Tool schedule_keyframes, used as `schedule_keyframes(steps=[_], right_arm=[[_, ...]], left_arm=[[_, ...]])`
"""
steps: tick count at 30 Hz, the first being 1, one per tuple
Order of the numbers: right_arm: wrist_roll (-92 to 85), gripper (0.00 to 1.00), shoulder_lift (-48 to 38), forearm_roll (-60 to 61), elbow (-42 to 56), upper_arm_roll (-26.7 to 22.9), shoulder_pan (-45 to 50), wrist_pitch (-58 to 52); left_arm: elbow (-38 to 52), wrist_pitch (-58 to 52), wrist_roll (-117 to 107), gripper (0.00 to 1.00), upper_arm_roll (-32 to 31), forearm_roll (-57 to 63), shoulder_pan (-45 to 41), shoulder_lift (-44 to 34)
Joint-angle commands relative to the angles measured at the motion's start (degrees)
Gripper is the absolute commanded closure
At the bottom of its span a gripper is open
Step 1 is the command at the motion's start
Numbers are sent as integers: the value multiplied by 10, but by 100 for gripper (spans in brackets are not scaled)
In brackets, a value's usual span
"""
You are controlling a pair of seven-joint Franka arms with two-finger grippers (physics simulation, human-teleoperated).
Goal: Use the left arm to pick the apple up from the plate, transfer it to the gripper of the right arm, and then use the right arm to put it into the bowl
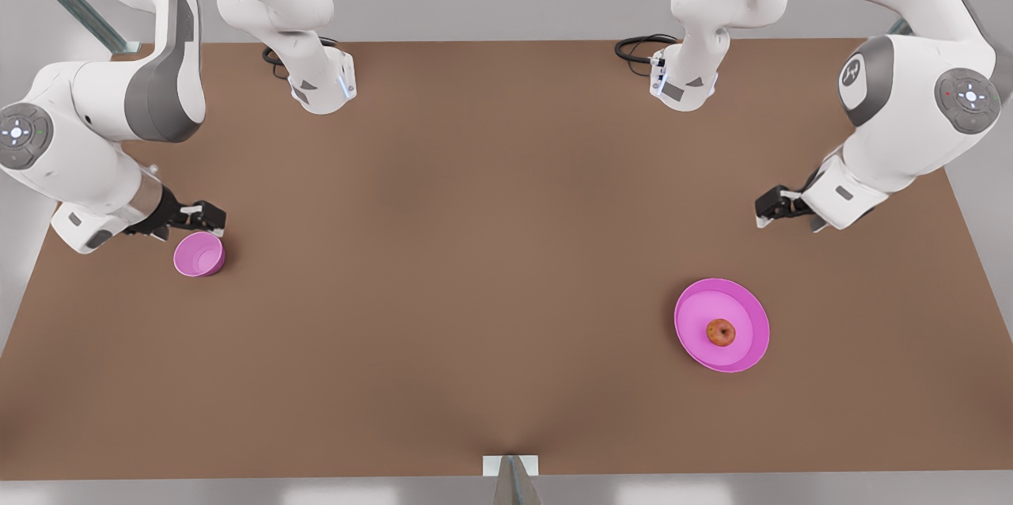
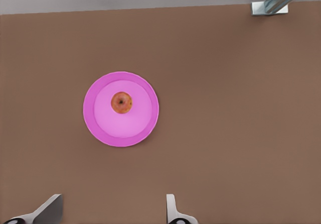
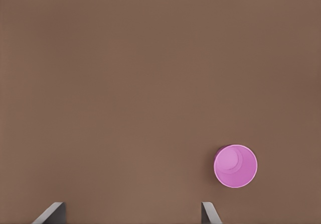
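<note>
A: Front view first. Left gripper [image 1: 766, 212]?
B: On the front view's right, above the table [image 1: 475, 291], well apart from the plate [image 1: 740, 358]. Left wrist view shows its fingertips [image 2: 50, 208] spread wide, nothing between them.
A: Apple [image 1: 720, 332]?
B: On the plate, near its middle; same in the left wrist view, apple [image 2: 121, 103] on plate [image 2: 100, 128].
A: Right gripper [image 1: 207, 216]?
B: Front view's left, just beside the bowl [image 1: 199, 254]. Fingers [image 3: 52, 211] parted, empty. Bowl [image 3: 235, 166] empty too.
A: Any labels?
B: No readable writing.
</note>
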Motion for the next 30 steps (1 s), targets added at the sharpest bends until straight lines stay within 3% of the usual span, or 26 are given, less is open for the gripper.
schedule_keyframes(steps=[1, 9, 16, 30], right_arm=[[-14, 0, 0, 0, 0, 0, 0, 19], [-6, 0, 27, 4, -1, 5, 6, 42], [-11, 0, 27, 5, -1, 5, 1, 49], [-12, 0, 34, 6, -1, 3, 0, 49]], left_arm=[[0, 33, 24, 0, 0, 2, -1, 3], [-23, 357, 19, 0, 12, -6, 24, 218], [-205, 594, 23, 0, 10, -7, 27, 232], [-192, 606, 29, 0, 10, -5, 31, 317]])
